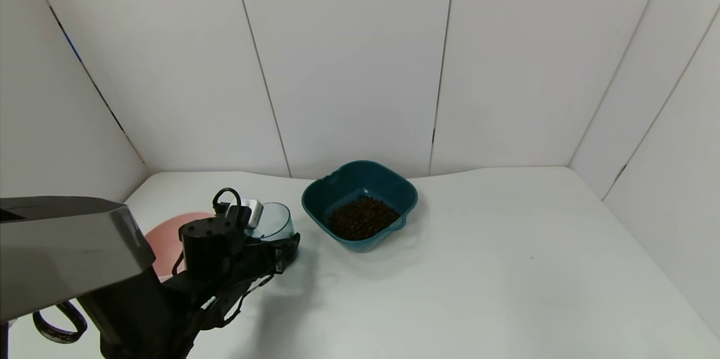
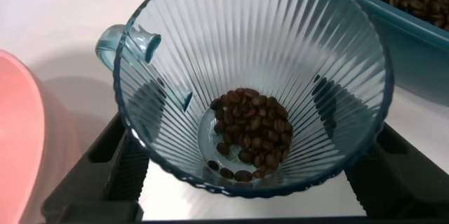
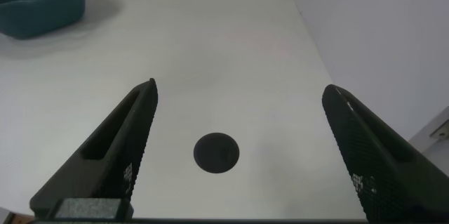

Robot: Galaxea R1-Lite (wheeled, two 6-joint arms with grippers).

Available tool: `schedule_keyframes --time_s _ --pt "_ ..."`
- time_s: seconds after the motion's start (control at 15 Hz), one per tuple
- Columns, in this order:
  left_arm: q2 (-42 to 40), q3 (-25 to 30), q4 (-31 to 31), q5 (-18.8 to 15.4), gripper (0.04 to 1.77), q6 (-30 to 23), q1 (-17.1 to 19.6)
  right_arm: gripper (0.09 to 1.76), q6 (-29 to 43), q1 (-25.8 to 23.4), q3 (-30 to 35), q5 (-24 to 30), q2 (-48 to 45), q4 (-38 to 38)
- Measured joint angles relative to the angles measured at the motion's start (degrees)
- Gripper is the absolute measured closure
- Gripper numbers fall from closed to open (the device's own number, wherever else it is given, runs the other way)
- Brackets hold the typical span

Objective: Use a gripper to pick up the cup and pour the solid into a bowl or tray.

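Note:
The cup is a ribbed translucent grey-blue tumbler standing upright at the left of the table. My left gripper is shut on it, one finger on each side. In the left wrist view the cup fills the frame between the fingers, with its tab handle at the rim. A small heap of dark brown beans lies in its bottom. The dark teal rounded-square bowl stands just right of the cup and holds a heap of the same beans. My right gripper is open and empty above bare table.
A round pink bowl sits left of the cup, partly behind my left arm; its rim shows in the left wrist view. A dark round spot marks the table under the right gripper. White walls enclose the table.

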Motion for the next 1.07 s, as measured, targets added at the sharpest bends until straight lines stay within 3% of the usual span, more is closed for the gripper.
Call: schedule_keyframes --time_s 0.33,1.07 --pt "-4.0 0.0 7.4 0.4 0.15 -1.0 -0.1 0.14 0.0 0.0 0.0 0.0 0.0 0.0" --pt "-24.9 -1.0 33.3 -0.3 0.11 -4.1 -0.4 0.14 0.0 0.0 0.0 0.0 0.0 -0.1"
